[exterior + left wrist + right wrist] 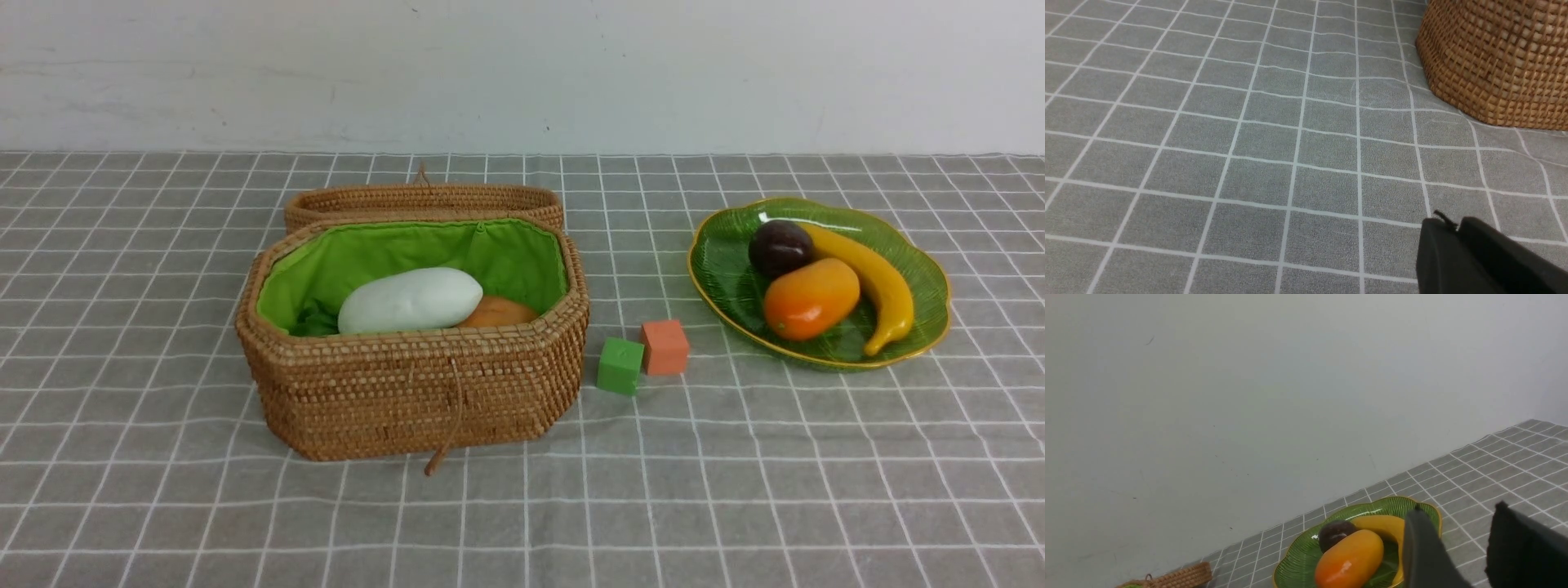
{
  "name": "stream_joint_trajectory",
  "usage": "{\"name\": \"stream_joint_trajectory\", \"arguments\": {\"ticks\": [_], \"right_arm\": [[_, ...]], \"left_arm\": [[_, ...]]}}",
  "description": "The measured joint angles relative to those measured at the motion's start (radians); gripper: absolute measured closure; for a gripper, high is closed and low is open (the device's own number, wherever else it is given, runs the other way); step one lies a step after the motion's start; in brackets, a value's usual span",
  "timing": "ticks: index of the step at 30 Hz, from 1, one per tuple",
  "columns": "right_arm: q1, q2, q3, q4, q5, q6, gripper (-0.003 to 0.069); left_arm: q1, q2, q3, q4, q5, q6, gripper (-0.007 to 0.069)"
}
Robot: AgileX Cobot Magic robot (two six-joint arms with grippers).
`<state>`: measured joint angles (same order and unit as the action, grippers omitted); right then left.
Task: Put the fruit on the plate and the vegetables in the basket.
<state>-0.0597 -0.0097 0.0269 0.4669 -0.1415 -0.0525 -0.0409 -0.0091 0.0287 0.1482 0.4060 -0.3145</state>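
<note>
Fruit's all home: the long curved yellow toy banana, the small round dark-purple plum and the orange-yellow oval mango lie together on the shallow green leaf-shaped glass plate with its thin gold rim. Just ahead of and below the right gripper, that's where the plate sits. The jaws stand partly apart with nothing between them.

Over to the left gripper: fingers pressed together, empty, low over the grey checked tablecloth. The big brown woven rattan basket stands ahead of it and off to one side, near but not touching.

Lid thrown back, green cloth lining showing, and inside lie the large white radish and the brown oval potato tucked behind it. No eggplant or gourd in sight on the cloth; they may be deeper in the basket, but I can't tell from here.

Only a small green cube and a small orange cube sit loose between basket and plate, and neither is food. By my reading the sorting is finished and both arms are clear, so the next move calls for no more than parking them
</note>
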Motion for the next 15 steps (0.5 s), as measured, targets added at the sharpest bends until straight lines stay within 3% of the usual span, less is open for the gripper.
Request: {"name": "stream_joint_trajectory", "arguments": {"ticks": [8, 15], "right_arm": [[0.000, 0.000, 0.000, -0.020, 0.106, -0.003, 0.0419], [0.000, 0.000, 0.000, -0.183, 0.297, -0.086, 0.0419]], "left_arm": [[0.002, 0.000, 0.000, 0.000, 0.000, 0.000, 0.0568], [0.002, 0.000, 0.000, 0.000, 0.000, 0.000, 0.0567]]}}
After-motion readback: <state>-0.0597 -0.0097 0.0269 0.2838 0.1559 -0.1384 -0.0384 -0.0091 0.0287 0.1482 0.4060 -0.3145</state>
